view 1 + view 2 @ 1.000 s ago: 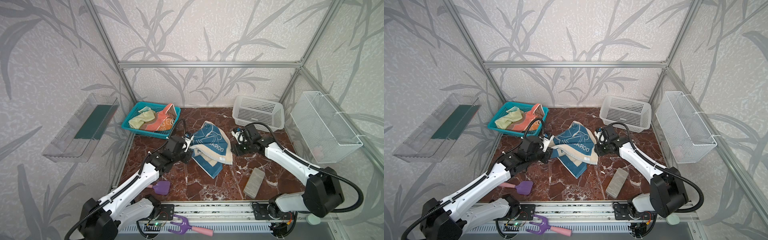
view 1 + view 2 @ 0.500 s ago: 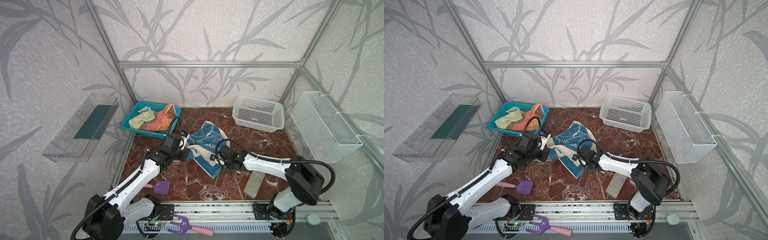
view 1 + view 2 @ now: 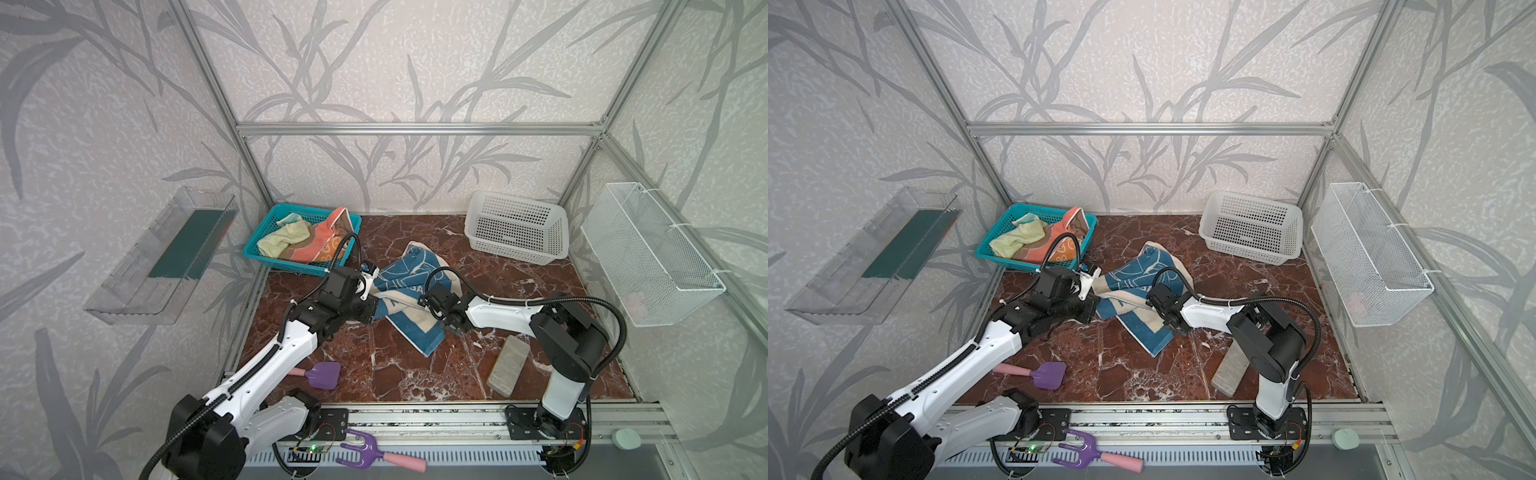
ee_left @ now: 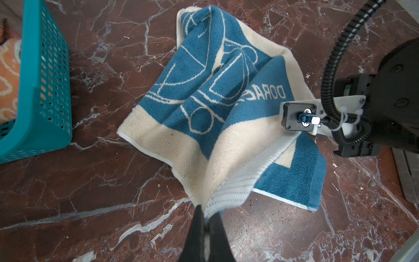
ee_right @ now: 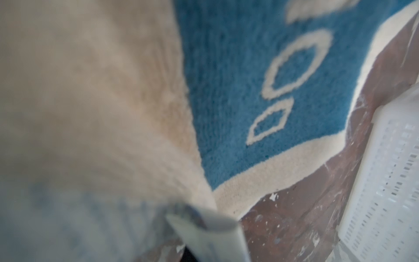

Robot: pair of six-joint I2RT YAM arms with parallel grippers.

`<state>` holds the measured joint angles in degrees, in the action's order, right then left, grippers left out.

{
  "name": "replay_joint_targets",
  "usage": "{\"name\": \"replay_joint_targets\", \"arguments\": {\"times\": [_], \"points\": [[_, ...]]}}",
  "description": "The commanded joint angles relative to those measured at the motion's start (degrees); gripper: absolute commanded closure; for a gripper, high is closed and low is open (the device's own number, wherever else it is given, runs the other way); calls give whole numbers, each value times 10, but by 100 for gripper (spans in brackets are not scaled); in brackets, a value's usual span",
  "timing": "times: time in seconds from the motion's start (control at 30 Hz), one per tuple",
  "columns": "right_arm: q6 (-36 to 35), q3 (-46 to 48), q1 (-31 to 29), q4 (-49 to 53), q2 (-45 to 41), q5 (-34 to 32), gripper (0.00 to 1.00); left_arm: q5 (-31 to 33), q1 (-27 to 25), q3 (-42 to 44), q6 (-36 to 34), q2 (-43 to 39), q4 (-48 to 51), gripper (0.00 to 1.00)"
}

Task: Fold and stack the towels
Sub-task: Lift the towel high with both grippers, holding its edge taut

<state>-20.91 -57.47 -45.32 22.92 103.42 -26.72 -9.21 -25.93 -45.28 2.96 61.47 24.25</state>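
**Right tool has just pinched the towel**

The right tool (image 3: 424, 302) has come down from just above the towel, turning as it went. It has snapped shut on the cream edge of the big blue-and-cream terry towel (image 3: 399, 279). The left tool (image 4: 205, 213) is clamped on the towel's left edge. With both holding, folding can likely start. The towel lies bunched in the middle of the dark red marble desk (image 3: 395, 374). Its long way runs far to near, and the near corner points a bit right.

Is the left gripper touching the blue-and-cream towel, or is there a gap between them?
Touching. In the left wrist view, the left gripper is shut on a raised corner of the blue-and-cream towel.
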Motion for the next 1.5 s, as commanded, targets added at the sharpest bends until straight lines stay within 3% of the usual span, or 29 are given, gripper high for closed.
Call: {"name": "replay_joint_targets", "arguments": {"times": [0.0,0.17,0.27,0.4,0.47,0.6,0.63,0.87,1.0,1.07,1.13,1.3,1.47], "points": [[17,15,5,37,-49,-48,100,4,7,-18,-11,-23,21,100],[14,-4,5,13,-215,-137,100,22,8,-100,-32,-49,33,100],[-40,-24,4,-56,-305,-158,100,27,8,-183,-56,-50,25,100],[-92,-128,-9,-95,-367,-186,100,-1,7,-327,-100,-38,19,100],[-153,-199,-34,-121,-367,-225,100,-21,7,-404,-114,-29,14,100],[-371,-330,-123,-261,-345,-288,100,-61,6,-572,-131,-1,13,100],[-390,-371,-143,-265,-333,-300,100,-61,6,-605,-134,7,15,100],[-425,-712,-220,-121,-229,-318,100,-83,6,-887,-141,103,68,100],[-433,-925,-221,-24,-139,-298,100,-65,6,-973,-137,159,79,100],[-460,-911,-215,-72,-141,-284,100,-54,7,-984,-140,181,78,100],[-426,-924,-183,-40,-135,-262,100,-39,7,-993,-150,204,87,100],[-239,-946,-53,125,-117,-146,100,-28,11,-1003,-169,266,114,100],[-52,-849,108,192,-119,84,100,-40,35,-981,-159,312,111,100]]}}
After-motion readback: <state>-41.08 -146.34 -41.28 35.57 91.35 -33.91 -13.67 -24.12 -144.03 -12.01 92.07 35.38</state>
